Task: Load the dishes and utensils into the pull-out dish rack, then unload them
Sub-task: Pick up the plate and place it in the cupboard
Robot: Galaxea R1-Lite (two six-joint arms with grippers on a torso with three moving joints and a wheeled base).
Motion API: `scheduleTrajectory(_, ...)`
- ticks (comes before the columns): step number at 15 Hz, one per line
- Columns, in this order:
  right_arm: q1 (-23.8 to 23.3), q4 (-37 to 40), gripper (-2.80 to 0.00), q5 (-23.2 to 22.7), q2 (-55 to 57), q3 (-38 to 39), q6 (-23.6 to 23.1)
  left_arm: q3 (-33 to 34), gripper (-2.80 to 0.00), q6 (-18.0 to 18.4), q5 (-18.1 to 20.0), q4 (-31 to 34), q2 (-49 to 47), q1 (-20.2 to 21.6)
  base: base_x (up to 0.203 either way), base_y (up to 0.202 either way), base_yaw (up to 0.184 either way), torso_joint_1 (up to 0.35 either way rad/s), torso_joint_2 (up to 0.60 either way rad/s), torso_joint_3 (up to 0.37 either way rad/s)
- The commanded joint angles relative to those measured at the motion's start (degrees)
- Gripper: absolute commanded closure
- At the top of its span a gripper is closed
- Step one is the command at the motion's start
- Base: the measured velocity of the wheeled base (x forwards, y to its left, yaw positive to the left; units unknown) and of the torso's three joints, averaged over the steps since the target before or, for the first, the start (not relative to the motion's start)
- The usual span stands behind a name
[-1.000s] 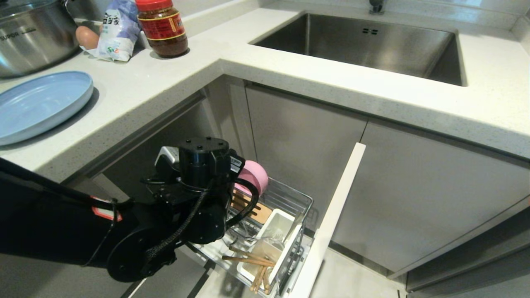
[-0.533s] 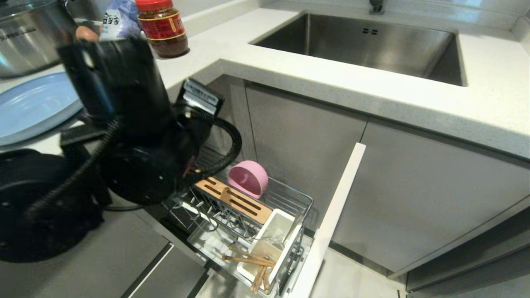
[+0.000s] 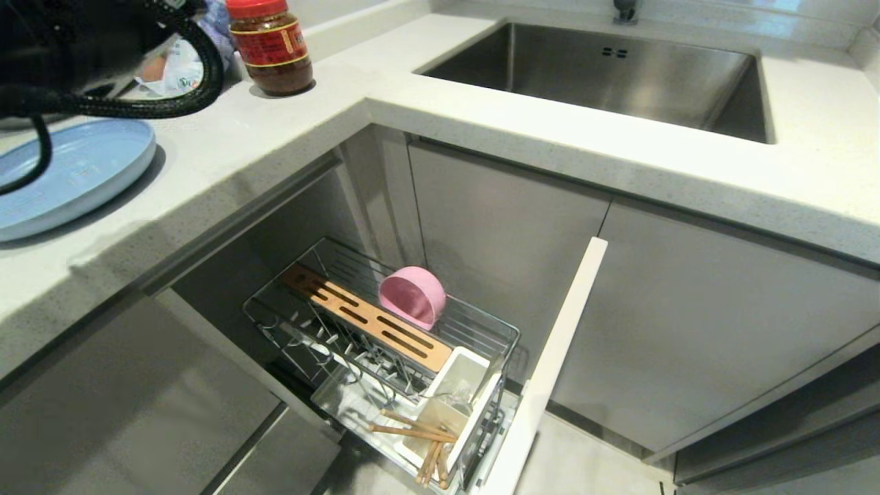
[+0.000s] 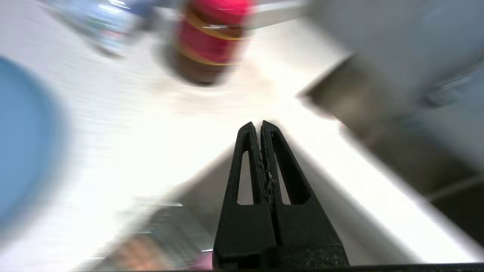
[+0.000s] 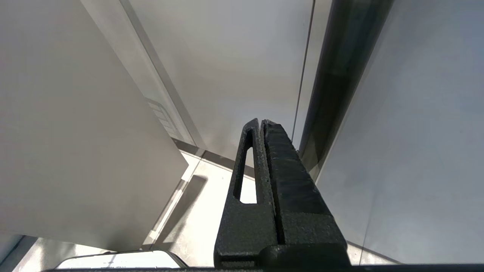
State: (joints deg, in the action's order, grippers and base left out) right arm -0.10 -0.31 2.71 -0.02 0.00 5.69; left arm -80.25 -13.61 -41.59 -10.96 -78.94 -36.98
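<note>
Countertop with sauce jar beside blue plate.

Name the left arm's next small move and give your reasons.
Probably open the left tool and bring it down to the near rim of the blue plate. The pink bowl and chopsticks are already in the dish rack, the plate lies on the counter, and the tool is shut, empty, above that counter.

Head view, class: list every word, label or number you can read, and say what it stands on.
Nothing reads whole.
Sauce jar: the label's print is too small to read.
White packet: a small green mark, perhaps "SC", with the rest hidden behind the left arm's cable.
Left wrist view: too blurred to read anything.
</note>
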Motion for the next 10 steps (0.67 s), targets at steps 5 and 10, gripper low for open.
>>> scheduleTrajectory(5,0.01,-0.04,0.0,0.01,-0.24,0.0,0.02,-8.9,0.0,4.32,-0.18,25.18,1.45,15.84,0.0,0.0,0.0,0.0,0.0,0.0)
scheduleTrajectory(10,0.09,-0.04,0.0,0.01,-0.24,0.0,0.02,-9.47,0.0,4.46,-1.16,29.39,0.98,17.37,0.0,0.0,0.0,0.0,0.0,0.0)
